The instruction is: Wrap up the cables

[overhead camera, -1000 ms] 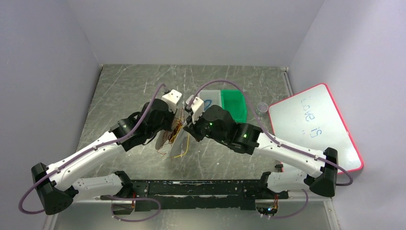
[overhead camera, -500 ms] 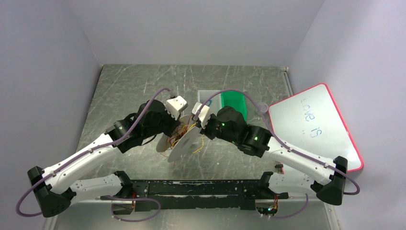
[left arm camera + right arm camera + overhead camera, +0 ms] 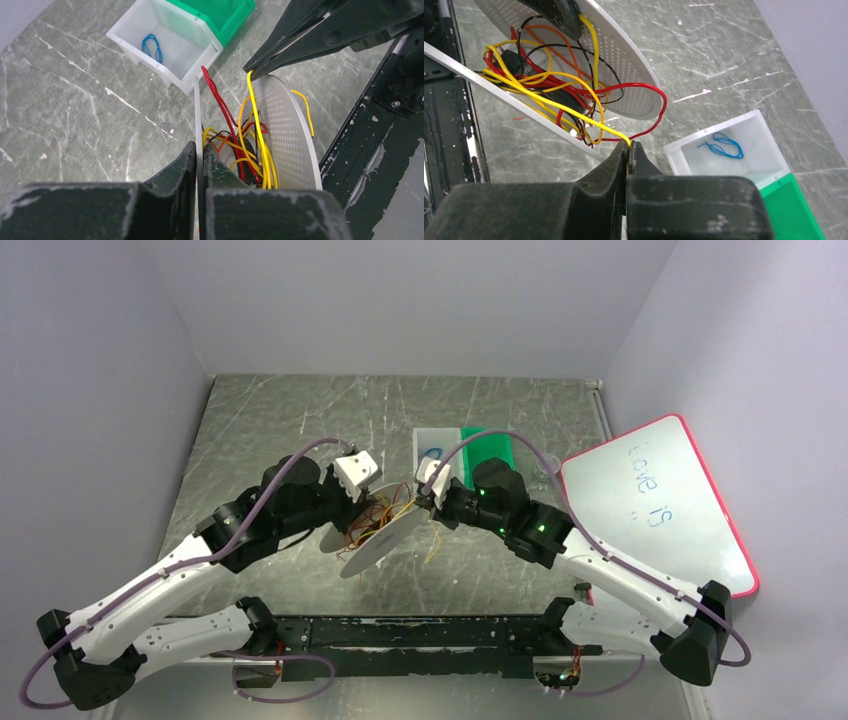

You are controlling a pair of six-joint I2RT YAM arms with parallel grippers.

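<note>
The cables point(image 3: 256, 125) are yellow, orange, red and black wires tangled between the two white discs of a spool point(image 3: 385, 538). My left gripper point(image 3: 199, 150) is shut on the thin edge of one perforated disc point(image 3: 196, 105). The other perforated disc point(image 3: 287, 135) stands to its right. My right gripper point(image 3: 629, 146) is shut on the end of a yellow cable point(image 3: 549, 102), which runs taut from the spool's core. A red cable point(image 3: 659, 107) loops out past the held disc. In the top view both grippers, left point(image 3: 352, 508) and right point(image 3: 426, 502), meet over the spool.
A white bin point(image 3: 165, 45) holding a small blue wire coil point(image 3: 150, 45) stands beyond the spool, with a green bin point(image 3: 488, 450) beside it. A whiteboard point(image 3: 650, 505) leans at the right wall. A black rail point(image 3: 420, 635) runs along the near edge.
The spool has tilted from nearly on edge to lying flatter and lower. My right gripper has moved right and away from the spool with the yellow cable. My left arm has drawn back a little.
</note>
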